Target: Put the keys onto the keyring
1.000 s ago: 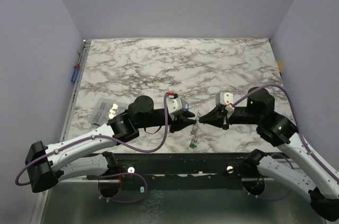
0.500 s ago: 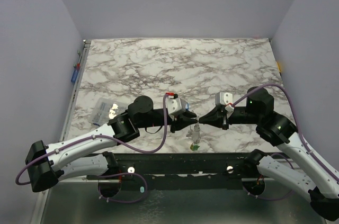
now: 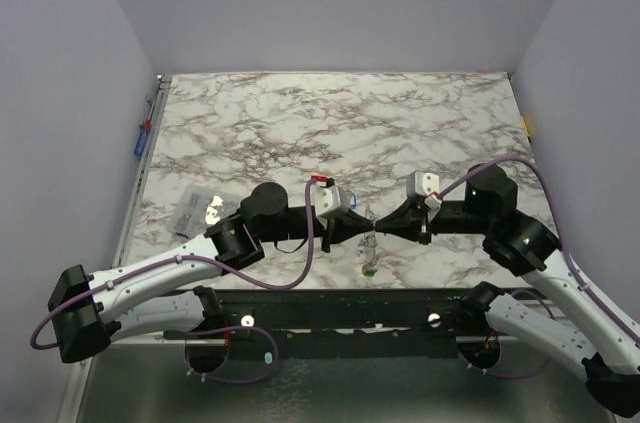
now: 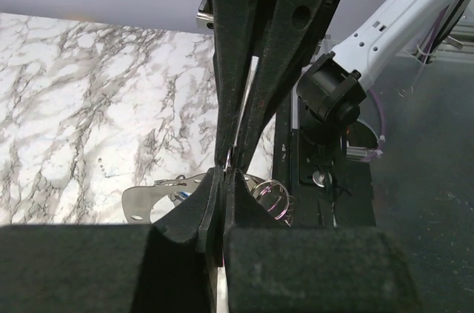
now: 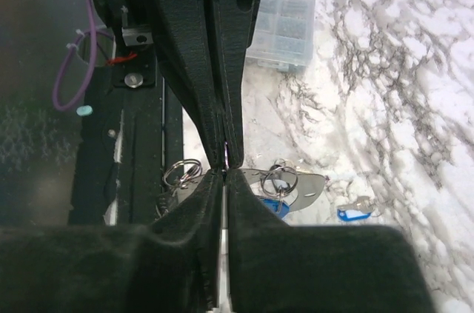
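L gripper (image 3: pixel 358 233) & R gripper (image 3: pixel 386 231) are meeting tip to tip over the near edge of the marble table (image 3: pixel 300 123), just ahead of the black rail (image 3: pixel 330 305) btwn the arm bases. Both are showing jaws squeezed narrow. In the L wrist cam the L fingers (image 4: pixel 198 211) are pressing together w/ only a hairline gap. Same for the R fingers (image 5: pixel 246 202) in the R wrist cam. Each cam is also showing the other arm's fingers coming in from the top, pinched too, tips touching its own. Something thin is sitting in each pinch; can't tell whether it's wire or key.

Keyring (image 3: pixel 371 217) is showing in the top cam as a faint thin loop right at the meeting spot, poking toward the far side. Keys (image 3: pixel 369 261) are bunching just beside it on the near side, green key (image 3: pixel 369 271) nearest the rail. The bunch is dangling, not resting on the marble.

R wrist cam is picking up more of the bunch under the tips: split rings (image 5: pixel 181 172), flat metal tag (image 5: pixel 307 183), blue key head (image 5: pixel 278 209), and a blue tag (image 5: pixel 354 214) a bit off to the side. L wrist cam is catching one ring & the flat tag.

Clear plastic box (image 3: pixel 192 206) is lying well apart, near the L arm.
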Robot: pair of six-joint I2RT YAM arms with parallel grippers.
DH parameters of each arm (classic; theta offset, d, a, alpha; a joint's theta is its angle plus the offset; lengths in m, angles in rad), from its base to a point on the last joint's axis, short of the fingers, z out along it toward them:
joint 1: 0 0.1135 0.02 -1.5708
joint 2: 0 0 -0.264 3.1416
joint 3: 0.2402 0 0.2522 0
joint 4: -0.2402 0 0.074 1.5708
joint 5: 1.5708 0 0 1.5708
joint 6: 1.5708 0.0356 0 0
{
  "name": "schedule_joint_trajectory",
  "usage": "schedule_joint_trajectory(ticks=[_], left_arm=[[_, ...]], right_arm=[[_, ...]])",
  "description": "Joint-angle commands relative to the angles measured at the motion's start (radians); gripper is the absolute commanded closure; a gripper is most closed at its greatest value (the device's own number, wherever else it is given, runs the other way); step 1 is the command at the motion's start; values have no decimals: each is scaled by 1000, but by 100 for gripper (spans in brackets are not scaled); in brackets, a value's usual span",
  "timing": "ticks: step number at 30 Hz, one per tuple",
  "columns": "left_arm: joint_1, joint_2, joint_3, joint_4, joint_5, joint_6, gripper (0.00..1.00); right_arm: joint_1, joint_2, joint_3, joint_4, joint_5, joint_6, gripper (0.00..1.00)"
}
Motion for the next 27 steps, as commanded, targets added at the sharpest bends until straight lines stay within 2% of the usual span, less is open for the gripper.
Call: schedule_joint_trajectory(ticks=[1, 3, 4, 9, 16, 20, 24, 27], left_arm=[[-4, -7, -29, 72, -46, -9, 100], [-6, -16, -41, 79, -64, -8, 100], [-4, -22, -45, 83, -73, -8, 100], [-3, -50, -75, 93, -102, 4, 100], [-4, -102, -120, 119, -125, 37, 100], [-3, -131, -131, 110, -136, 60, 100], [-2, -178, -79, -76, -232, 147, 100], [6, -224, -32, -217, -331, 236, 100]], right_arm=[[8, -13, -3, 75, 46, 41, 71], [8, -23, -1, 67, 100, 41, 51], [7, -31, -2, 66, 128, 44, 46], [8, -112, -26, 102, 287, 65, 35], [8, -208, -78, 193, 507, 91, 31], [8, -213, -100, 244, 578, 108, 30], [8, -164, -105, 279, 613, 144, 30], [8, -107, -99, 305, 659, 234, 30]])
